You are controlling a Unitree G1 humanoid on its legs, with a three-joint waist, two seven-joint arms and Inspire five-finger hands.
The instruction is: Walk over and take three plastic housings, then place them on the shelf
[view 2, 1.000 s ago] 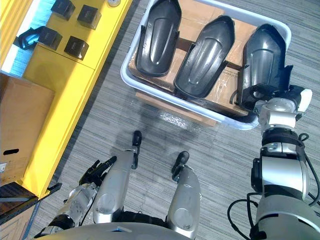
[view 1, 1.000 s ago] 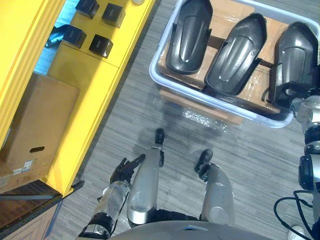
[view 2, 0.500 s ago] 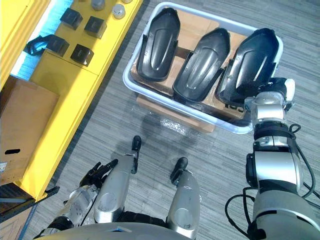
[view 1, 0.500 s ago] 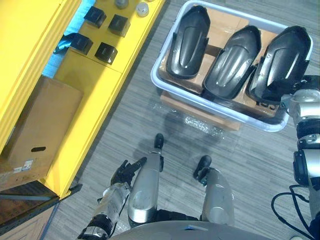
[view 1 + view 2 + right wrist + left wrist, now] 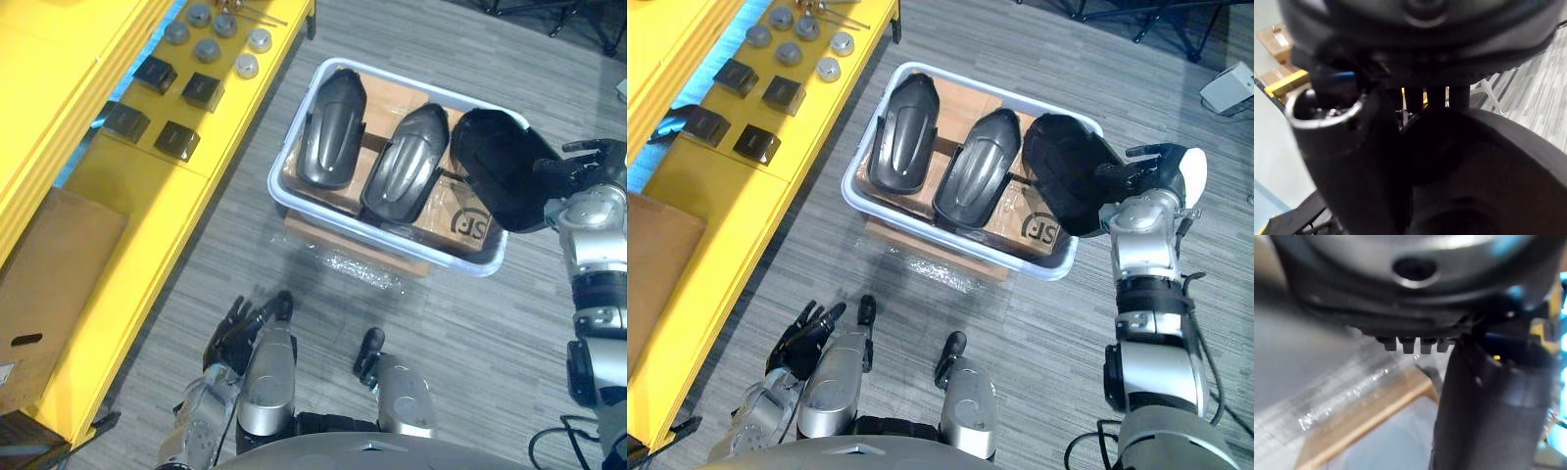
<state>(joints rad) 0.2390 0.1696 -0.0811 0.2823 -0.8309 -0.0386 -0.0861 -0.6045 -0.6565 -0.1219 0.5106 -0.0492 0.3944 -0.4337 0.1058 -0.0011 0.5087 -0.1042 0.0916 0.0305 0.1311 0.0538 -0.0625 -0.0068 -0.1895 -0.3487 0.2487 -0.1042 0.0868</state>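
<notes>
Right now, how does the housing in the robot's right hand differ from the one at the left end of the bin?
The held housing is raised and tilted over the bin's right end, pinched by the right hand; the left housing lies flat on the cardboard inside. The held housing seems to show its hollow, matte inside; the left housing shows its glossy rounded back. Both are dark, elongated plastic shells of similar shape.

Bright, even overhead light, soft shadows, pale glints on plastic housings (image 5: 333, 132)
</notes>
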